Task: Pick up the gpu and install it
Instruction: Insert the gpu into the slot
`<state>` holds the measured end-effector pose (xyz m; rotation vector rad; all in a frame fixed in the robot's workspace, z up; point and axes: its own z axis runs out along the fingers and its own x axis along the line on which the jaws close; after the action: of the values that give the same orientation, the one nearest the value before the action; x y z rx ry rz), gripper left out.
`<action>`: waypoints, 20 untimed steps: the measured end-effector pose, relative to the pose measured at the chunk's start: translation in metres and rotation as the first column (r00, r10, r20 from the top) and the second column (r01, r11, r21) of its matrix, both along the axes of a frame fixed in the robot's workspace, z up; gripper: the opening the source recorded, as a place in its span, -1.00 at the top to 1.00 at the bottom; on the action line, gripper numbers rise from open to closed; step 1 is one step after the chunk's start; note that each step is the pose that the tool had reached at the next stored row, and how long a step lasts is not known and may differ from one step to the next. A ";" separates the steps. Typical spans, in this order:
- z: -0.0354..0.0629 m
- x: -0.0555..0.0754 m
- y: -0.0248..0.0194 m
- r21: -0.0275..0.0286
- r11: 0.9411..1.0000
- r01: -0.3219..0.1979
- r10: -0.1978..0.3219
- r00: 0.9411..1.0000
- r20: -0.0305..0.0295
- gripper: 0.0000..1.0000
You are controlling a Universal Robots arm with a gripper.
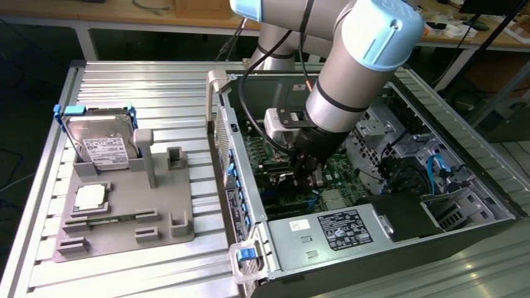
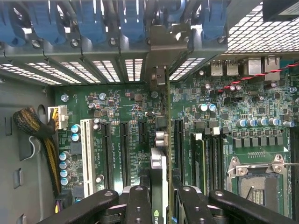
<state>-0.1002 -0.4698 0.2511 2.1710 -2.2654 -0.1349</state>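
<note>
Our black claw (image 2: 161,205) clamps the thin dark gpu card (image 2: 159,163) edge-on (a finger on each face) above the green motherboard (image 2: 121,107). We'd keep it upright, parallel to the long black slots (image 2: 124,149).

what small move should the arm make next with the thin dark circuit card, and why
Probably ease the thin dark gpu card straight down toward the green motherboard, slowly. The gripper is shut on it, edge-on over the long black slots, silver bracket at the case's rear openings; whether it is seated is unclear.
</note>
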 end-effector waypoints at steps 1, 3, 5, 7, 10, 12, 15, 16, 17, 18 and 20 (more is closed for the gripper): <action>-0.0001 0.000 0.0000 0.000 1.000 0.000 0.000 1.000 0.000 0.46; -0.0006 0.000 0.0000 0.000 1.000 0.000 0.000 1.000 0.000 0.46; -0.0012 0.000 0.0000 0.000 1.000 0.000 0.000 1.000 0.000 0.46; -0.0019 -0.001 0.0000 0.000 1.000 0.000 0.000 1.000 0.000 0.46; -0.0028 -0.001 -0.0001 0.000 1.000 0.000 0.000 1.000 0.000 0.46; -0.0033 -0.001 0.0000 0.000 1.000 0.000 0.000 1.000 0.000 0.46; -0.0035 -0.001 0.0000 0.000 1.000 0.000 0.000 1.000 0.000 0.46; -0.0035 -0.001 0.0000 0.000 1.000 0.000 0.000 1.000 0.000 0.46; -0.0036 -0.002 0.0000 0.000 1.000 0.000 0.000 1.000 0.000 0.46; -0.0035 -0.002 0.0000 0.000 1.000 0.000 0.000 1.000 0.000 0.46; -0.0029 -0.002 0.0000 0.000 1.000 0.000 0.000 1.000 0.000 0.46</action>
<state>-0.1017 -0.4698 0.2481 2.1711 -2.2656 -0.1351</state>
